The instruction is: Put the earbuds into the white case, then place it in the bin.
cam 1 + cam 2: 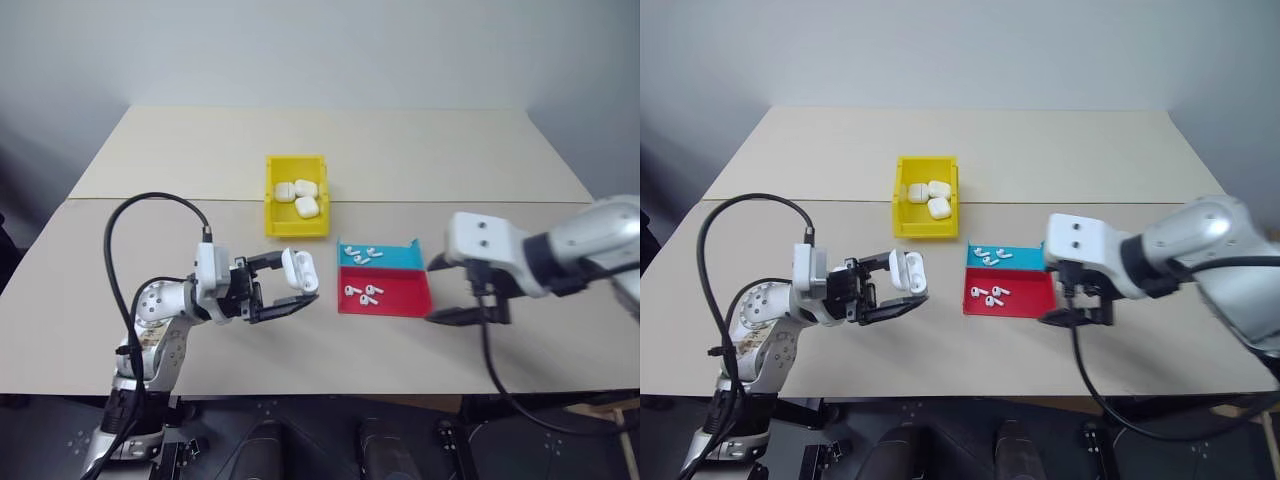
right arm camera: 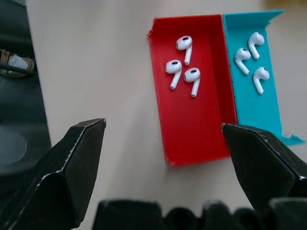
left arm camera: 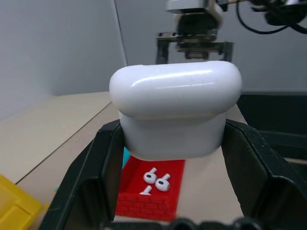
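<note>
Left gripper (image 1: 285,288) clamps small glossy white plastic case (image 1: 299,270) above the table, beside red-and-blue tray (image 1: 395,302). Right gripper (image 1: 455,290), fingers spread, empty. Advice: descend squarely onto one tiny white earbud (image 1: 372,291).

The tray (image 1: 384,296) holding earbuds (image 1: 362,293) lies right of the bin (image 1: 296,222), nearer the robot.

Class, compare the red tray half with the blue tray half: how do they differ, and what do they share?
The red half lies nearer the robot; the blue half lies farther, toward the yellow bin. The red half's earbuds cluster tightly; the blue half's earbuds spread a little wider. Both are shallow, joined side by side, and each holds three white earbuds.
</note>
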